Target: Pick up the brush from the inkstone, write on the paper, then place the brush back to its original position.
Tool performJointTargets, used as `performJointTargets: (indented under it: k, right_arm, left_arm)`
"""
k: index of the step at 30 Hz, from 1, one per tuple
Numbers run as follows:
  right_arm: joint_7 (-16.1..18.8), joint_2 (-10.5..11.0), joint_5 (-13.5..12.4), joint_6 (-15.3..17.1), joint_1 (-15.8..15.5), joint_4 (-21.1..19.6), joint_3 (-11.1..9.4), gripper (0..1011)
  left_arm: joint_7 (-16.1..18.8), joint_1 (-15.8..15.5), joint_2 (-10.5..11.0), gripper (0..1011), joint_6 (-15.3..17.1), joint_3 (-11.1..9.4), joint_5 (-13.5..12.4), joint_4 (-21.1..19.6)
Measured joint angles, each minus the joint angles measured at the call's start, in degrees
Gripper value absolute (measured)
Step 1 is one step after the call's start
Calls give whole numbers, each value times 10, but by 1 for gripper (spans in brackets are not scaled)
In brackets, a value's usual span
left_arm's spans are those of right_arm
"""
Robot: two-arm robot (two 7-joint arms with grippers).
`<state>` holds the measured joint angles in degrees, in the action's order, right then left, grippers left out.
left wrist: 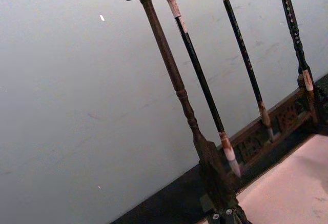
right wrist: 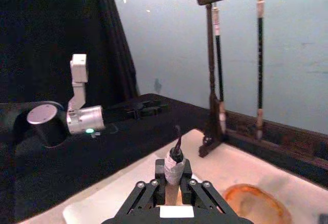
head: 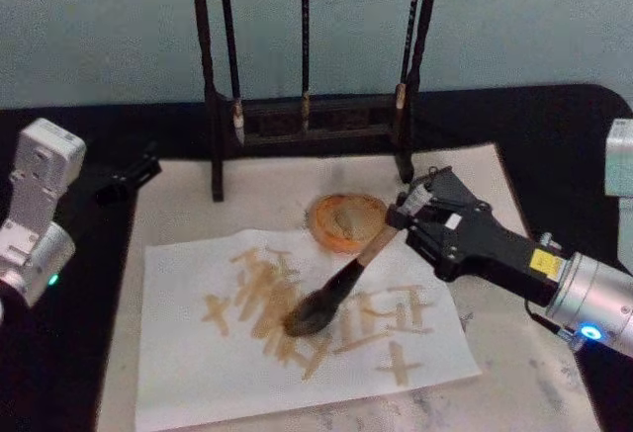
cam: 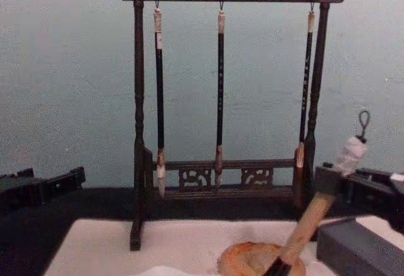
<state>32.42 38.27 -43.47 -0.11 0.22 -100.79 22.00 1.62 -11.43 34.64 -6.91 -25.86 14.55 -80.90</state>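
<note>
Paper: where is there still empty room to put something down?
Bare: the near-left corner of the paper, below the tan strokes, and the mat between the stand post and the inkstone. Crowded: mid-paper, where the right end effector holds the brush. The left end effector sits beside the mat.

A dark wooden brush rack [cam: 138,131] stood across the middle of the chest view, with carved ends on its top bar. Three thin dark brushes [cam: 220,99] hung from that bar, tips down. Below it lay a beige mat [head: 267,190] on a black tabletop [head: 89,126], with a pale blue-green wall [head: 99,27] behind
</note>
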Motion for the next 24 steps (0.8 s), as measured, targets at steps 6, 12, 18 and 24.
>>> performJointTargets:
  k: [6, 12, 18, 24]
  right_arm:
    - [-6, 12, -7, -8, -18, -5, -19, 164]
    - [-11, 27, -13, -18, -42, -12, -44, 164]
    - [-15, 37, -14, -24, -63, -28, -64, 164]
    - [-20, 44, -13, -36, -79, -55, -88, 164]
  left_arm:
    - [0, 0, 0, 1000, 0, 0, 0, 0]
    - [0, 0, 0, 1002, 0, 0, 0, 0]
    - [0, 0, 0, 1002, 0, 0, 0, 0]
    - [0, 0, 0, 1002, 0, 0, 0, 0]
